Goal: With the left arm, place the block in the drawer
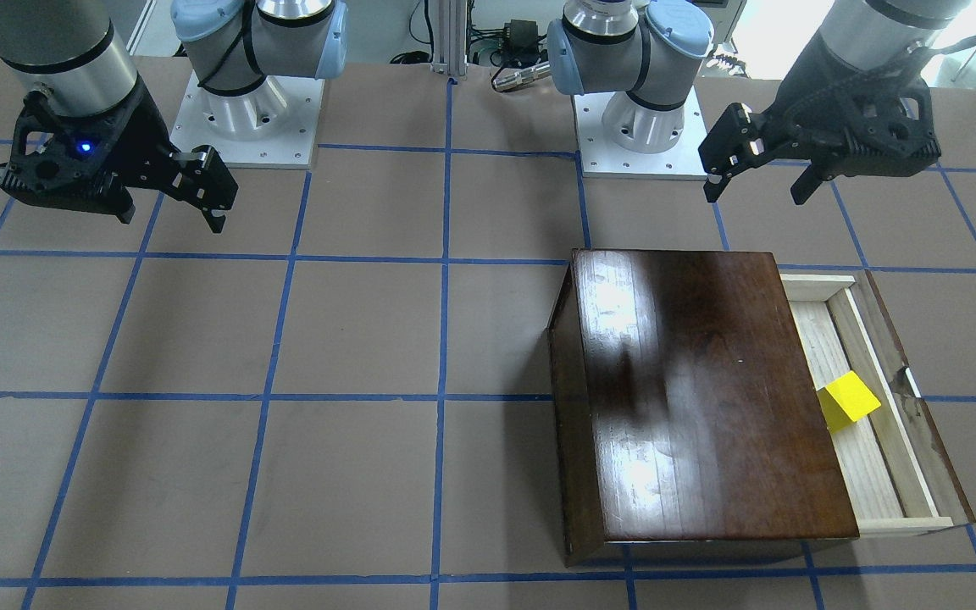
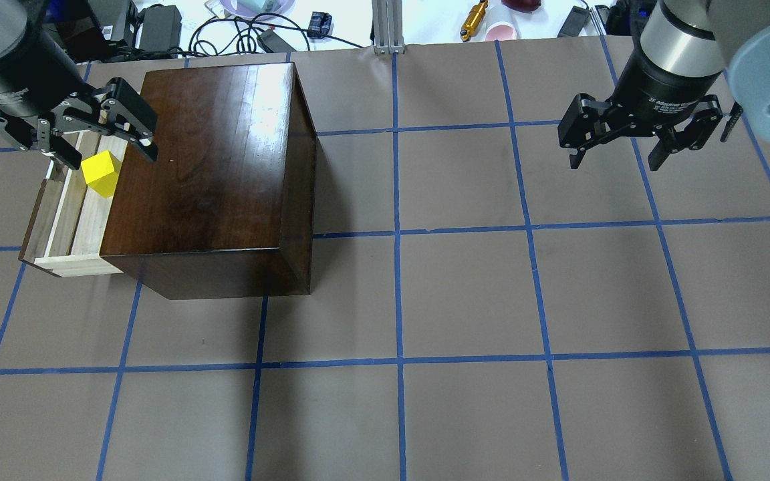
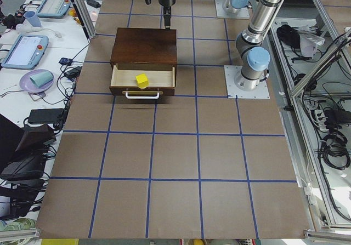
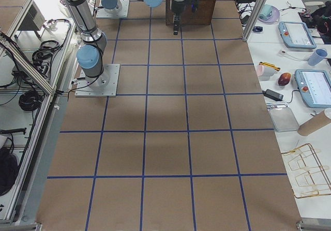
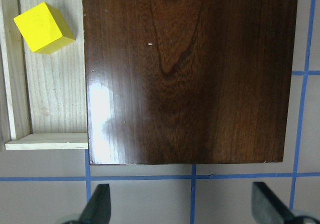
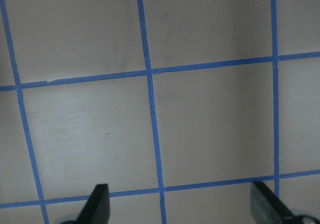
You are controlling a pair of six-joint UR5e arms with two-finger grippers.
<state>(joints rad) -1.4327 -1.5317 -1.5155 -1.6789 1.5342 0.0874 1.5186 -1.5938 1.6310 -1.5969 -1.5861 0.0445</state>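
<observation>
The yellow block (image 2: 101, 174) lies inside the open drawer (image 2: 67, 220) of the dark-brown cabinet (image 2: 211, 174); it also shows in the front view (image 1: 849, 398) and in the left wrist view (image 5: 44, 27). My left gripper (image 2: 105, 156) hangs open and empty, raised above the cabinet's robot-side edge and clear of the block; in the front view (image 1: 756, 193) it is between the arm's base and the cabinet. My right gripper (image 2: 615, 164) hangs open and empty above bare table, far from the cabinet.
The table (image 2: 425, 300) is brown with a blue tape grid. The drawer's front panel and handle (image 3: 142, 95) face the table's left end. Cables and small items (image 2: 238, 27) lie beyond the far edge. The arm bases (image 1: 242, 110) stand at the robot's side.
</observation>
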